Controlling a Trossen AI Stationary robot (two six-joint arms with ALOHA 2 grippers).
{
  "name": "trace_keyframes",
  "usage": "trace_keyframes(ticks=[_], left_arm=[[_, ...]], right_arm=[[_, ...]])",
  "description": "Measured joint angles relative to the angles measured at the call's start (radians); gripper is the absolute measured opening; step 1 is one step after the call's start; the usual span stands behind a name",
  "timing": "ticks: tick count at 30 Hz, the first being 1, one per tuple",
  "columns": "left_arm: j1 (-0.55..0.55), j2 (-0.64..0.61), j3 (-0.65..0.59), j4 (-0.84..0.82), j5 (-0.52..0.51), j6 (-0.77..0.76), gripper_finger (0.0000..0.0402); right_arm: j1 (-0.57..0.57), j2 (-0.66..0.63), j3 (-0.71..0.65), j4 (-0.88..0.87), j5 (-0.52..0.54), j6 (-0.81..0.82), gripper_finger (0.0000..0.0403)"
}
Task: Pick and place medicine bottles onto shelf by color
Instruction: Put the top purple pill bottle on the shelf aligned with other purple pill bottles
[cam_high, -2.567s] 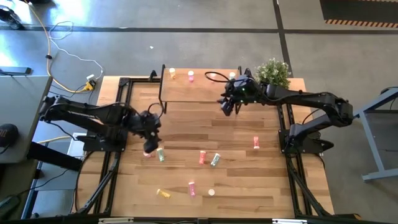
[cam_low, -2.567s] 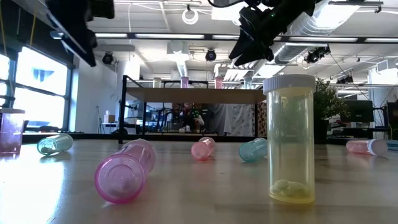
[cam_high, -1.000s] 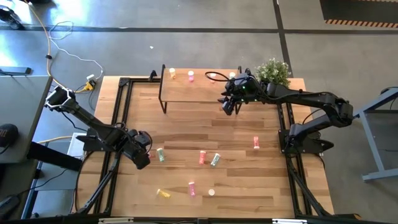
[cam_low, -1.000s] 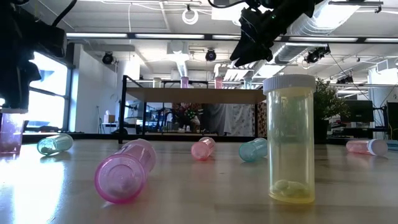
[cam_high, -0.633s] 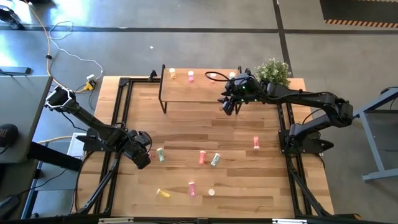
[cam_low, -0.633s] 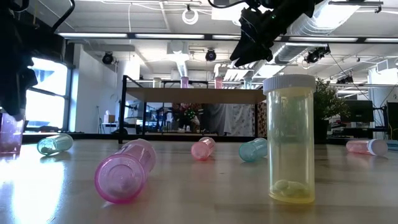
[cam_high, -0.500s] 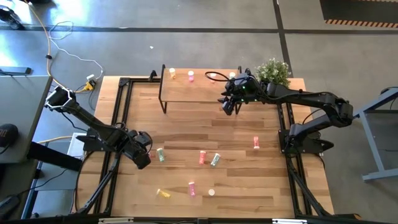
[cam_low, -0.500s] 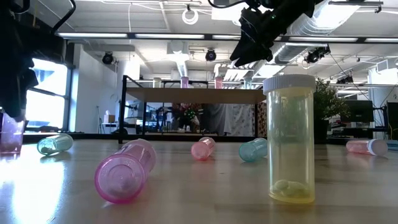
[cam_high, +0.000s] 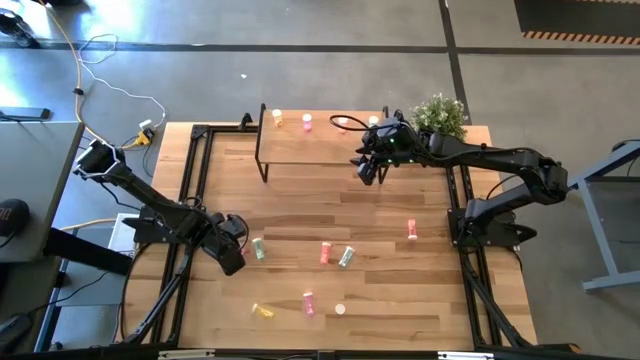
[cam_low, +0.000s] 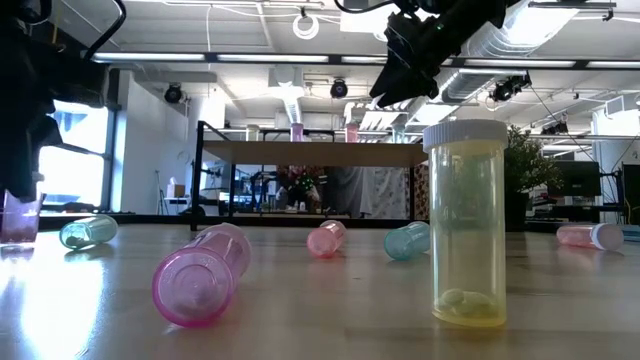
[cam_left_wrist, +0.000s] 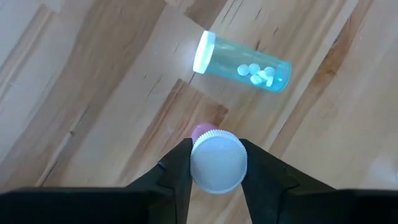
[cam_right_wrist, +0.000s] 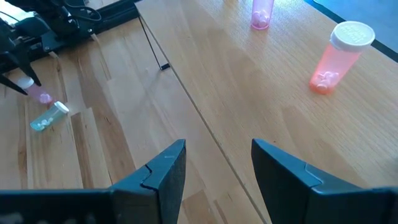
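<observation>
My left gripper (cam_left_wrist: 217, 163) is low over the table's left side, its fingers clamped on the white cap of an upright pink bottle (cam_left_wrist: 217, 162); a pale green bottle (cam_left_wrist: 243, 61) lies on its side just beside it; my right gripper (cam_right_wrist: 217, 163) hovers over the shelf (cam_high: 310, 150) at the far side, fingers apart, holding nothing.

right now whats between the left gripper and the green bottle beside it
Bare wood. The left wrist view shows the left gripper closed on a pink bottle; the green bottle lies apart.
</observation>
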Motion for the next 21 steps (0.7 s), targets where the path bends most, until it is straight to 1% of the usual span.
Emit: trace_keyframes(ticks=[3,6,9,11,15,21], left_arm=[[0.0,0.0,0.002,-0.001,0.015,-0.007,0.0112],[0.004,0.0,0.031,-0.021,0.021,-0.007,0.0113],[0.03,0.0,0.088,-0.096,0.018,0.001,0.011],[0.055,0.0,0.135,-0.151,-0.002,0.027,0.0109],[0.137,-0.004,0.243,-0.236,-0.046,0.147,0.0111],[0.332,-0.004,0.393,-0.245,-0.075,0.41,0.011]], right_arm=[[0.0,0.0,0.0,0.0,0.0,0.0,0.0174],[0.0,0.0,0.0,0.0,0.0,0.0,0.0174],[0.0,0.0,0.0,0.0,0.0,0.0,0.0174],[0.0,0.0,0.0,0.0,0.0,0.0,0.0174],[0.0,0.0,0.0,0.0,0.0,0.01,0.0174],[0.0,0.0,0.0,0.0,0.008,0.03,0.0174]])
